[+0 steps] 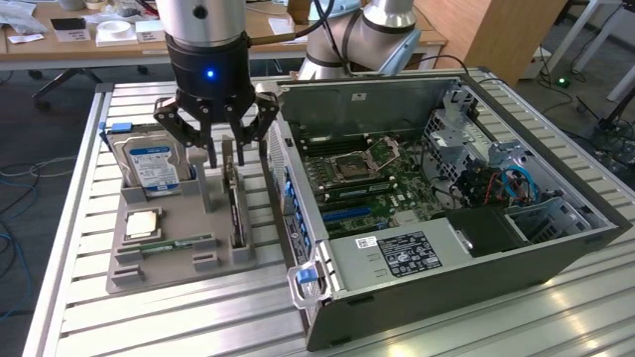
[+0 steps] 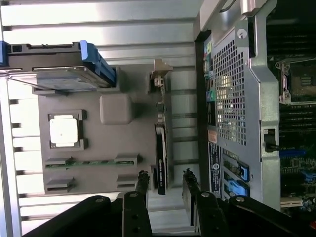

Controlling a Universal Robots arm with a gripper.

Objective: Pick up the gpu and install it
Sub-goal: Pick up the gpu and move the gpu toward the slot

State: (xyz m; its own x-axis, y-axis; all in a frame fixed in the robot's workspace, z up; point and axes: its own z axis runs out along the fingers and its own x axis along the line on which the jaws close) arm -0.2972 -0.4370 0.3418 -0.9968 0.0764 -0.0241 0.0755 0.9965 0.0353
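The gpu [image 1: 236, 204] stands on edge in the grey tray [image 1: 149, 271], along its edge beside the open computer case [image 1: 447, 245]. Just behind, your jaws hang part open, straddling it from above, gripping nothing.

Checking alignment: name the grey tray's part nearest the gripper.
The thin dark card standing on edge below the open gripper, not the blue-labelled hard drive, square chip or green memory stick.

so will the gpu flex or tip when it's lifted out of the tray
Probably stiff: the gpu is a thin flat board. It stands on edge in the gray tray slot, so a sideways nudge could tilt it.
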